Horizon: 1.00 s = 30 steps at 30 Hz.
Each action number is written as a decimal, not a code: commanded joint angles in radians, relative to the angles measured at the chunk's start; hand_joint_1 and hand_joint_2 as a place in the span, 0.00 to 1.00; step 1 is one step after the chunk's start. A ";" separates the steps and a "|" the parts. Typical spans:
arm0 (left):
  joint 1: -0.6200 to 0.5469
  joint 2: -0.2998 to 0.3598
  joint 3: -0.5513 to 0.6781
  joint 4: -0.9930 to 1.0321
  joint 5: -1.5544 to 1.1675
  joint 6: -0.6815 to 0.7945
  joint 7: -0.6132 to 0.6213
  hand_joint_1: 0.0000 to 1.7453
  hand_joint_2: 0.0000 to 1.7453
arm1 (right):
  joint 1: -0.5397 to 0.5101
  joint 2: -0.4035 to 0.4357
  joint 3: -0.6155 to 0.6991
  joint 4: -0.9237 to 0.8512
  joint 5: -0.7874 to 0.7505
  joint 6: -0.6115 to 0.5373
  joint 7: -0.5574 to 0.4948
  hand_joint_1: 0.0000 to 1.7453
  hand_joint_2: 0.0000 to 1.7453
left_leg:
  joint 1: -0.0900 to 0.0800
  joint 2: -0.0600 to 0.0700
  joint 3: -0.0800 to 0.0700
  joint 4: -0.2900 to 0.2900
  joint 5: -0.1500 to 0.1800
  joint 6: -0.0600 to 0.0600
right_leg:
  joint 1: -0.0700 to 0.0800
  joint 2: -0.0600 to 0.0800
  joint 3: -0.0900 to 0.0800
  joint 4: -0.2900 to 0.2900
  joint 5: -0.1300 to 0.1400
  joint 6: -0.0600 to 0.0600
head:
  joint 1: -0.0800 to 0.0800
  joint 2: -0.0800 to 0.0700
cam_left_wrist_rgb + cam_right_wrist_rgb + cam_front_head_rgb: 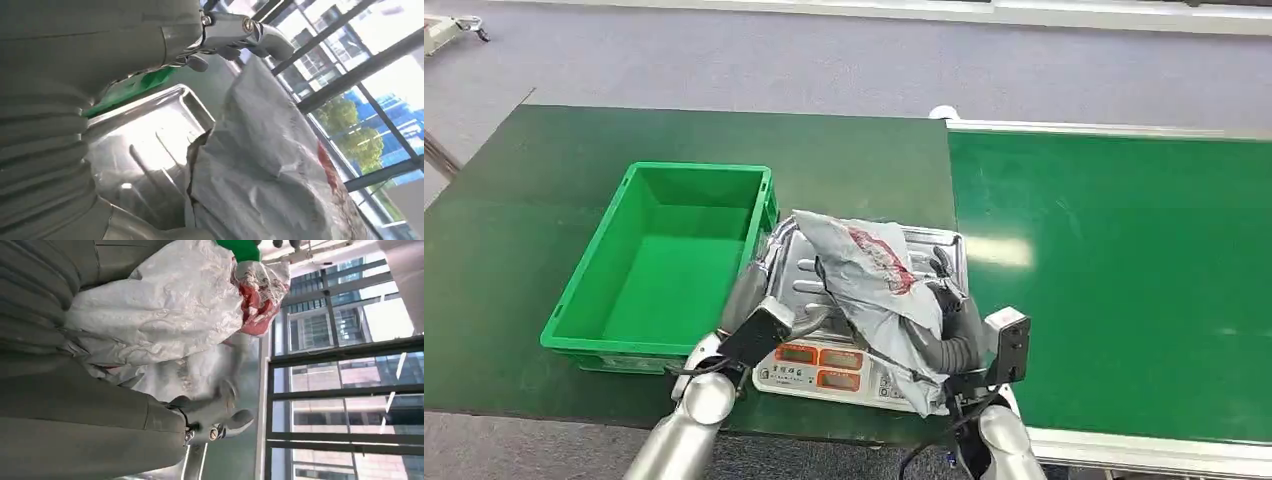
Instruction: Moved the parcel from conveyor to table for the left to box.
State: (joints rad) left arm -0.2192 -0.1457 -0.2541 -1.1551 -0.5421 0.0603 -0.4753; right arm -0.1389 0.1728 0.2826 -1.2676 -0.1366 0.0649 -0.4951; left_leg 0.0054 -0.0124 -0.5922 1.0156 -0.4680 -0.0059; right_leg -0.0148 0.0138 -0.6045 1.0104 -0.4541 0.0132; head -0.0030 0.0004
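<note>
A crumpled grey parcel (pixel 874 280) with red print lies across the steel pan of a weighing scale (pixel 804 268) on the dark green table. My right hand (pixel 949 300) grips the parcel's right side, and the bag's lower end hangs over the scale's front edge. The right wrist view shows the parcel (pixel 160 310) pressed against the palm, with the fingers (pixel 220 422) beneath it. At the parcel's left edge, over the pan, my left hand (pixel 774 322) has its fingers spread and holds nothing. In the left wrist view the parcel (pixel 270 165) sits just beyond its fingers (pixel 250 32).
An empty green plastic box (pixel 669 262) stands on the table, directly left of the scale. The green conveyor belt (pixel 1124 270) runs along the right side, with a pale rail (pixel 1124 450) at its near edge. The scale's display panel (pixel 819 365) faces me.
</note>
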 commanded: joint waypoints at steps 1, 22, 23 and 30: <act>-0.072 0.041 -0.093 0.047 -0.056 0.004 -0.008 0.00 1.00 | -0.036 -0.024 -0.082 0.076 -0.012 0.029 0.009 0.00 1.00 | 0.000 -0.001 0.003 -0.002 0.000 0.000 | 0.001 -0.003 0.004 -0.002 0.000 -0.001 | 0.000 0.000; -0.475 0.001 -0.584 0.721 -0.367 -0.261 -0.223 0.00 1.00 | -0.043 -0.002 -0.100 0.046 0.009 0.146 0.038 0.00 1.00 | 0.001 -0.003 0.003 -0.002 0.002 0.000 | 0.001 -0.006 0.005 -0.003 0.001 0.000 | 0.000 0.000; -0.488 -0.006 -0.593 0.742 -0.368 -0.274 -0.223 0.00 1.00 | -0.048 -0.004 -0.094 0.052 0.010 0.148 0.039 0.00 1.00 | 0.000 -0.003 0.002 -0.001 0.001 0.000 | 0.000 -0.005 0.003 -0.001 0.000 0.000 | 0.000 0.000; -0.513 -0.002 -0.591 0.801 -0.335 -0.287 -0.205 1.00 1.00 | -0.075 0.002 -0.081 0.079 0.011 0.145 0.034 0.00 1.00 | 0.000 0.003 0.005 -0.002 0.001 0.001 | 0.000 0.001 0.006 -0.002 0.002 0.000 | 0.000 0.000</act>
State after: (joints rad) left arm -0.6587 -0.1400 -0.7058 -0.5881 -0.8915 -0.2026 -0.6928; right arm -0.1463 0.1705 0.1976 -1.2577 -0.1255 0.2052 -0.4601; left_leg 0.0053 -0.0133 -0.5905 1.0159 -0.4673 -0.0053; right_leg -0.0149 0.0125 -0.6012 1.0105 -0.4530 0.0135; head -0.0034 0.0004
